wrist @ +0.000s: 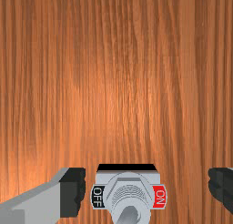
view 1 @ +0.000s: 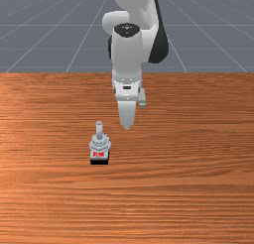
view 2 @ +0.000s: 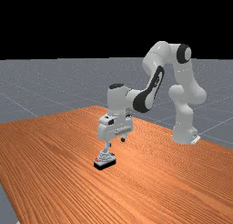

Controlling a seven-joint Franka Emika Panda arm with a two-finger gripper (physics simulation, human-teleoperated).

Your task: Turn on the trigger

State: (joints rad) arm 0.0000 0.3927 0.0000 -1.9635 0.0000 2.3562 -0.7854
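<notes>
One toggle switch point(view 1: 99, 146), grey on a black base: stands on the wooden worktop point(view 1: 198, 188), well in from the arm-side edge; its lever point(view 1: 99, 129) points upward. Labels, two: red ON point(wrist: 159, 196), black OFF point(wrist: 97, 196), on opposite sides. One gripper point(view 2: 115, 142): hangs above the worktop, fingers spread wide; in the wrist view the switch lies between them, apart from both.

Two words legible, both on the toggle switch point(wrist: 129, 180); "OFF", pale capitals on a black label point(wrist: 98, 196) at one side of the threaded collar point(wrist: 129, 198); "ON", pale capitals on a red label point(wrist: 159, 197) at the opposite side; in the front view the red label carries pale marks, letters there too small to make out; no numbers or brand names readable.
</notes>
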